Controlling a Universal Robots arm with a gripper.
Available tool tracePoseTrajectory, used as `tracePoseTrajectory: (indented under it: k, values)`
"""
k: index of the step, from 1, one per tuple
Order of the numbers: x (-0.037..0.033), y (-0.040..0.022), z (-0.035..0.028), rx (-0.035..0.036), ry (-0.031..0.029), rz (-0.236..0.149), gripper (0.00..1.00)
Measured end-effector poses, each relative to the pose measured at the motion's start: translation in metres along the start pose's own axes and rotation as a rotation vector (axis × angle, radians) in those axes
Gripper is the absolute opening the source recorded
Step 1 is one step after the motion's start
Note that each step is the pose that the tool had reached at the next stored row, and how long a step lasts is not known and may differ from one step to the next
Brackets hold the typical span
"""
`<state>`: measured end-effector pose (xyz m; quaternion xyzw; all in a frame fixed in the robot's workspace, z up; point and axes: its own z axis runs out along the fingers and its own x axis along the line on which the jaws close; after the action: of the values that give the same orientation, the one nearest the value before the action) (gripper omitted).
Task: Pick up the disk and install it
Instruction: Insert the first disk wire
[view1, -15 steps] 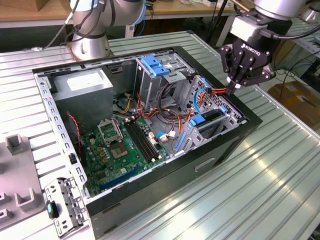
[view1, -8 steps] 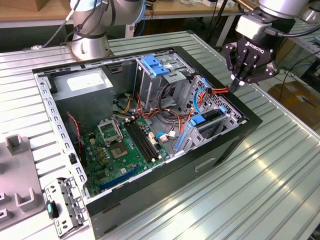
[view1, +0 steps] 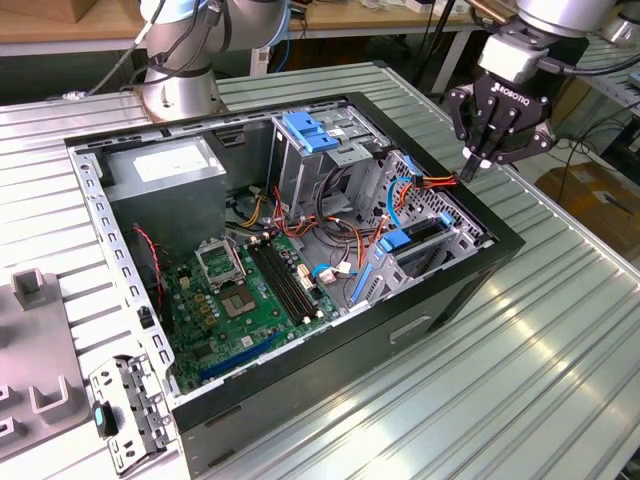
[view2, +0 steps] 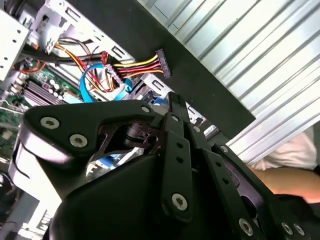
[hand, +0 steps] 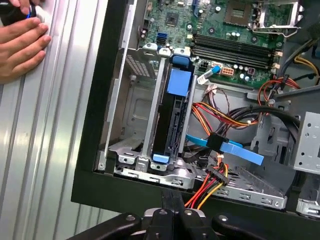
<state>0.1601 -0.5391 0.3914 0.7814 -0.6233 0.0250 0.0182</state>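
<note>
The disk (hand: 167, 125) is seen already seated on edge in the drive cage (hand: 131, 100) at one corner of the open computer case (view1: 300, 395), so the installing is judged done or all but done; whether it is fully latched cannot be told. A dark casing is shown, flanked by silver metal rails, with a blue tab at one end. The tool (view1: 469, 168) hangs above the case rim near that cage, clenched on nothing. The case rests on the ribbed desk (view1: 520, 380).
</note>
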Motion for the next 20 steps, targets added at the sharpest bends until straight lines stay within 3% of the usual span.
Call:
tracePoseTrajectory:
  k: [6,14,15,18,20]
  values:
    - [0.0001,-0.0007,0.0007,0.0073,-0.0004,-0.118,0.11]
    - [0.0014,-0.0128,0.0013,0.011,-0.0006,-0.177,0.19]
    - [0.0015,-0.0131,0.0016,0.0128,-0.0006,-0.207,0.25]
    - [0.0011,-0.0132,0.0046,0.02,-0.0026,-0.312,0.25]
    - [-0.0008,-0.0135,0.0063,0.024,-0.005,-0.363,0.26]
